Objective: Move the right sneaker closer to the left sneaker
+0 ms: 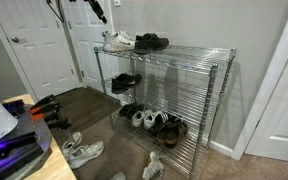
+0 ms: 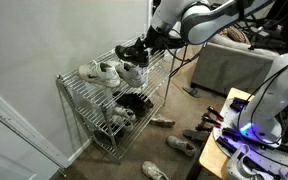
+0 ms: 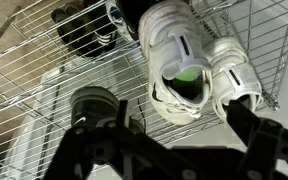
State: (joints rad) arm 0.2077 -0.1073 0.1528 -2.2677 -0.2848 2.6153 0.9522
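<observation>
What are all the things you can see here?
wire rack: one, silver, against the wall
white sneakers: two, white, side by side on the top shelf
black shoes: a pair, black, top shelf beside them
dark shoes: a pair, middle shelf
mixed shoes: several, white and dark, bottom shelf
greyish sneakers: four, floor by the rack
doors: three, white, shut
couch: one, grey
robot arm: one, white
hand: one, black, open, over the top shelf

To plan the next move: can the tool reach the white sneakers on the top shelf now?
Probably yes: the tool hangs open above the top shelf, nothing covers the white sneakers, and the black shoes sit beside them.
</observation>
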